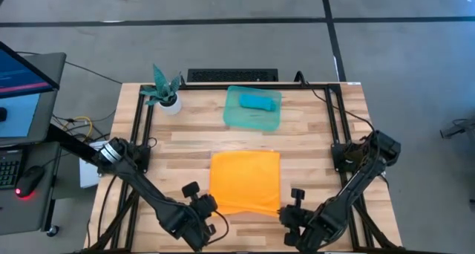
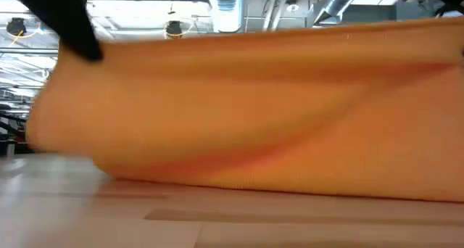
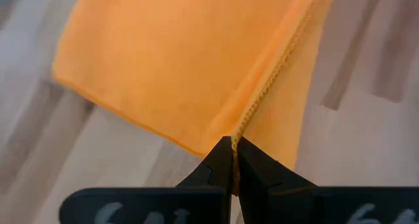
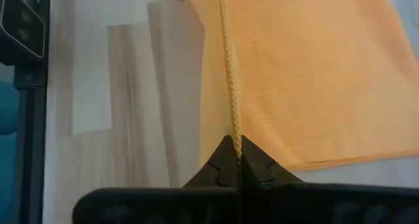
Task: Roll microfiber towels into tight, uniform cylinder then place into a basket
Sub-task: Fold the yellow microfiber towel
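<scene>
**Both near corners pinched: start the roll level**

The table carries the orange towel spread near its front edge, with the basket well behind it at the back. The blue towel already lies in that basket, apparently rolled, though the overhead view is too small to be sure.

The orange towel's near edge is raised off the wood; seen from table height it hangs as a sagging band, higher at the ends than in the middle.

The left gripper is clamped tight on the towel's near left corner, hem caught between its tips. The right gripper is likewise closed on the near right corner.

To do this step well, I judge both corners should travel together, at the same height and pace, toward the basket side, so the fold lands parallel to the far edge. Gentle outward tension would take out the middle sag. A short first fold gives a tight core; uneven hands would skew the roll into a cone.
</scene>
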### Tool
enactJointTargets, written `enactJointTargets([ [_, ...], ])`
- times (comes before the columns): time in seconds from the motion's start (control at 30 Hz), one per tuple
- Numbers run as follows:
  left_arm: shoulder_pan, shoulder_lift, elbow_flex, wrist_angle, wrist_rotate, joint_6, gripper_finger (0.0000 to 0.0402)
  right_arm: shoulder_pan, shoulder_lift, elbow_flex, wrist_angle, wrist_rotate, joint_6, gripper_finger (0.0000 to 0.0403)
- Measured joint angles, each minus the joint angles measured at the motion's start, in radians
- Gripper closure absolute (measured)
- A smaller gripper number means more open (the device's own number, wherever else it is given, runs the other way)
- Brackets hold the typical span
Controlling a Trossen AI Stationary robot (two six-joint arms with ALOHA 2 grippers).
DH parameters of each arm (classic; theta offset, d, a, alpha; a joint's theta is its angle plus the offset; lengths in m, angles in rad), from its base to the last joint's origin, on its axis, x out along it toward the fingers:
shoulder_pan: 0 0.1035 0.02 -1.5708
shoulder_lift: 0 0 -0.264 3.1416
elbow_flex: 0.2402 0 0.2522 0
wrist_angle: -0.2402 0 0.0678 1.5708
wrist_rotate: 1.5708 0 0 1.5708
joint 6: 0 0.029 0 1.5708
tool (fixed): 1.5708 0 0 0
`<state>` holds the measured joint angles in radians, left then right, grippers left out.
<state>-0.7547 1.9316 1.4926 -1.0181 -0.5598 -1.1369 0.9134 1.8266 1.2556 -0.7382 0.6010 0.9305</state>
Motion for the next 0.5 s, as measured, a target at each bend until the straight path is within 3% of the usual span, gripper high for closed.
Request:
enactJointTargets([
  [0.27, 0.009, -0.001, -0.081, 0.057, 0.005, -0.006, 0.0401, -0.031, 0.048, -0.002, 0.041, -0.005, -0.100, 0.0392],
  [0.5, 0.046, -0.008, 0.020, -0.131, -0.014, 0.076, 0.0401, -0.102, 0.021, 0.001, -0.074, 0.035, -0.101, 0.0396],
])
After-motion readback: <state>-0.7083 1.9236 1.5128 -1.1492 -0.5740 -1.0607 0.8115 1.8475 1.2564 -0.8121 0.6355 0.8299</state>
